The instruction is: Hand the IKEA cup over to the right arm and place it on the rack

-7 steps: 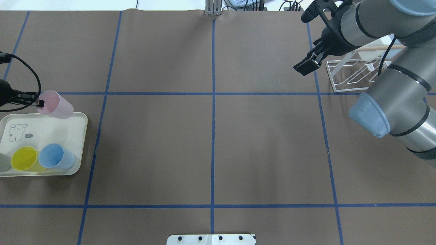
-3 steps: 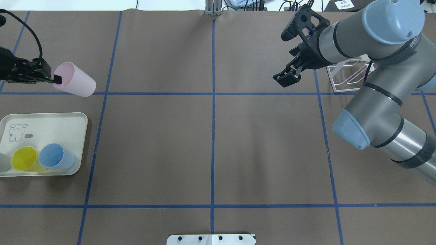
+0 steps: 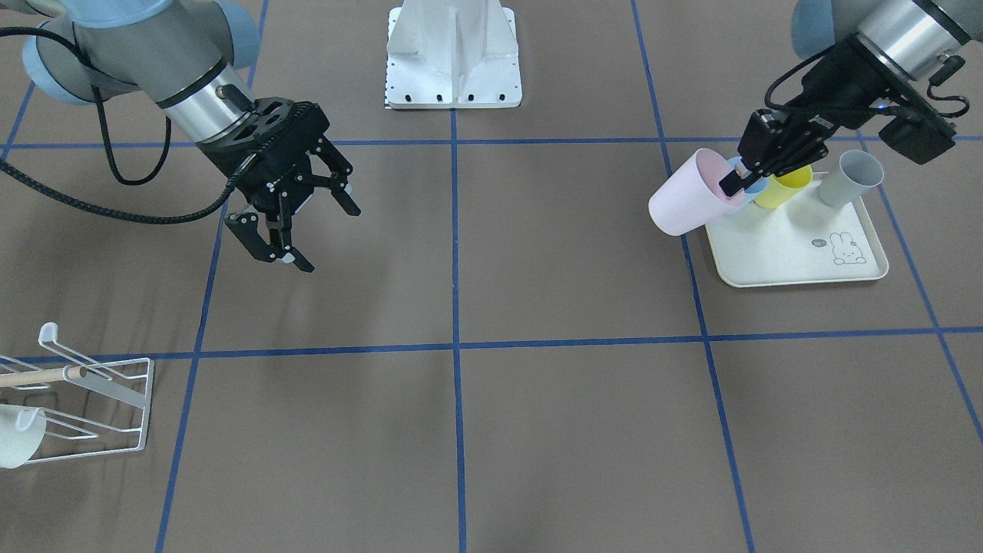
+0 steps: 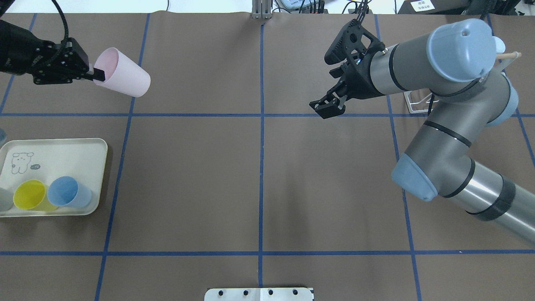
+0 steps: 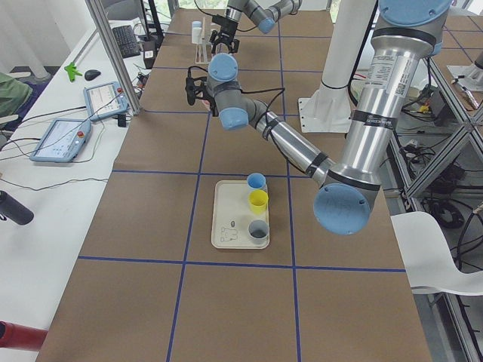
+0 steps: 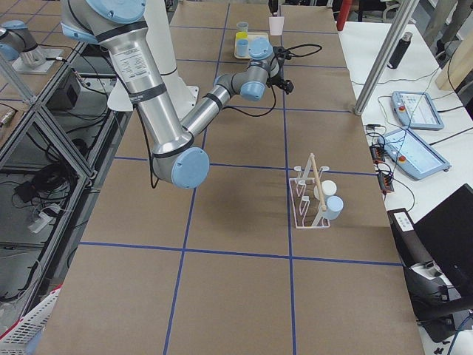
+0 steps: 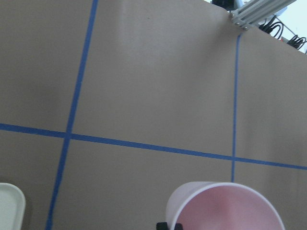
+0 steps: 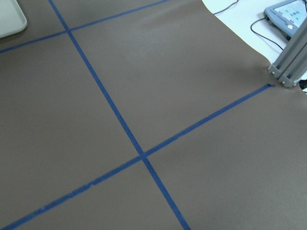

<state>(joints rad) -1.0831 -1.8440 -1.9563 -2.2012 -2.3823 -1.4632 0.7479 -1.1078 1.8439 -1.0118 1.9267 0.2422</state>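
Observation:
The IKEA cup is a pale pink cup (image 4: 124,78), tilted on its side in the air over the table's far left. My left gripper (image 4: 95,75) is shut on its rim, one finger inside the mouth. The front-facing view shows the same pink cup (image 3: 682,204) hanging beside the tray, pinched by the left gripper (image 3: 733,183). In the left wrist view only the cup's mouth (image 7: 225,207) shows. The right arm's gripper (image 3: 329,238) is open and empty, well apart from the cup. From overhead, this right gripper (image 4: 328,109) hangs right of the centre line. The rack (image 3: 92,392) stands at the far right.
A cream tray (image 4: 58,156) at the near left holds a yellow cup (image 4: 30,194), a blue cup (image 4: 67,191) and a grey cup (image 3: 848,177). The rack (image 6: 310,196) carries a white cup (image 3: 15,438) and a light-blue cup (image 6: 334,205). The robot base (image 3: 453,54) stands at the middle of the table's near edge.
My left gripper has carried the pink cup up off the tray's corner, farther from the robot and rightward. The right arm has swung left from the rack toward the table's middle.

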